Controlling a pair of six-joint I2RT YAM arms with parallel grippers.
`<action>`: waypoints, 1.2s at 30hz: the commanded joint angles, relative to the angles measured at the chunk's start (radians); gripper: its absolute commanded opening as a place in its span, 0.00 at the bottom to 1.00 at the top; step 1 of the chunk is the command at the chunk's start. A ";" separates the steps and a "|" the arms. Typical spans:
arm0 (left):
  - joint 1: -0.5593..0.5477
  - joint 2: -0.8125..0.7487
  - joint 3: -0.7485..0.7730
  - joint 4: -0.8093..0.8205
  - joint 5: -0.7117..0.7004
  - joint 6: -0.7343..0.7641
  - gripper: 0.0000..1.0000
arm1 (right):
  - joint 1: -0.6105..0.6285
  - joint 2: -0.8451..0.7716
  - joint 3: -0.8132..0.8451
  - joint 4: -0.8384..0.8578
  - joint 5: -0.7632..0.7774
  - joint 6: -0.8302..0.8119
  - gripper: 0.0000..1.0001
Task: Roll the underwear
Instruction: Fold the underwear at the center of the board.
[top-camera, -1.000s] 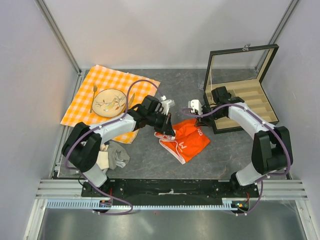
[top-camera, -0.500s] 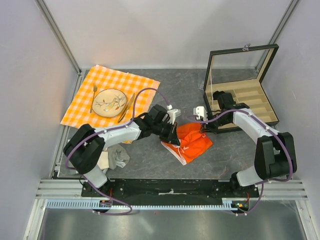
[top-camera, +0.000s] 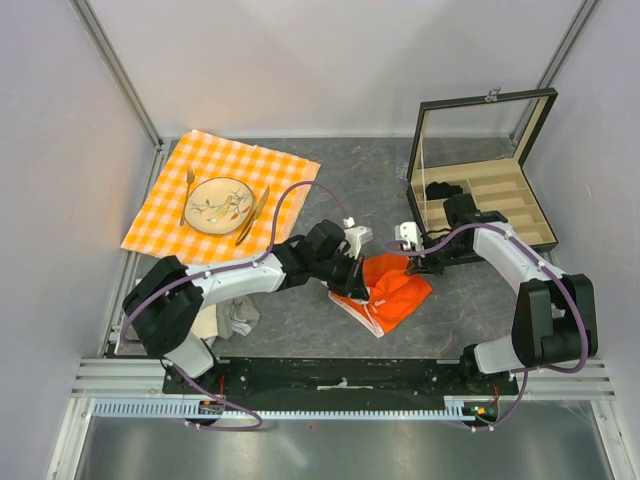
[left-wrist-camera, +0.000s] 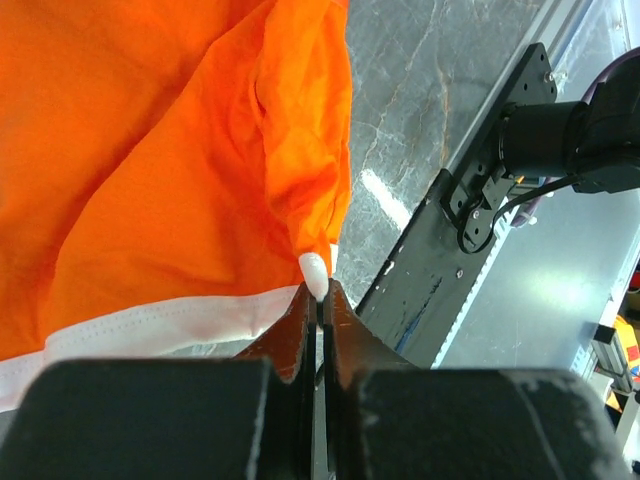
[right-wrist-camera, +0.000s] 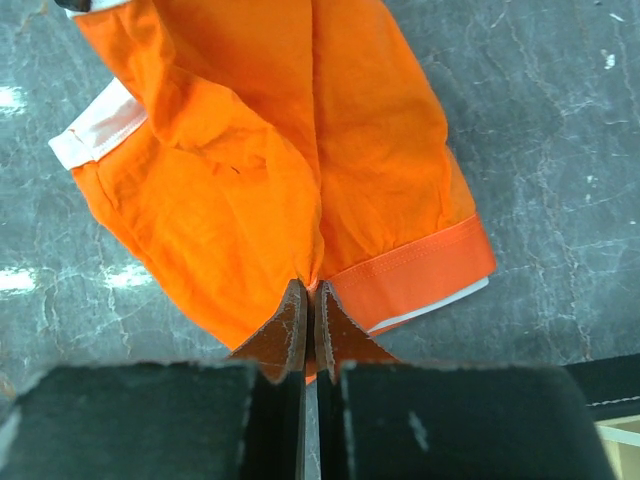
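Note:
The orange-red underwear (top-camera: 393, 290) with white trim lies bunched on the grey table between the two arms. My left gripper (top-camera: 352, 277) is shut on its left edge; the left wrist view shows the jaws pinching a white trim corner (left-wrist-camera: 314, 272) of the underwear (left-wrist-camera: 170, 170). My right gripper (top-camera: 413, 262) is shut on the upper right edge; the right wrist view shows the jaws pinching a fold of the orange fabric (right-wrist-camera: 270, 170) beside its hem band (right-wrist-camera: 410, 270). Both grippers (left-wrist-camera: 318, 296) (right-wrist-camera: 311, 292) hold the cloth just above the table.
An orange checkered cloth (top-camera: 280, 170) with a plate (top-camera: 218, 205), fork and knife lies at the back left. An open black compartment box (top-camera: 500, 195) stands at the back right, with a small black bundle (top-camera: 441, 189) inside. Grey-white cloths (top-camera: 232, 314) lie by the left arm's base.
Both grippers have moved right and toward the near edge, dragging the underwear with them. The garment was already bunched and is about the same size now.

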 joint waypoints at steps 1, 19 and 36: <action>-0.031 0.014 -0.010 0.051 -0.033 -0.053 0.02 | -0.016 -0.034 -0.017 -0.084 -0.063 -0.122 0.04; -0.151 0.135 -0.029 0.199 -0.039 -0.178 0.46 | -0.126 0.014 0.026 -0.421 0.060 -0.399 0.45; -0.125 0.135 0.021 0.240 -0.011 -0.142 0.33 | -0.094 0.115 -0.043 -0.284 0.002 -0.262 0.22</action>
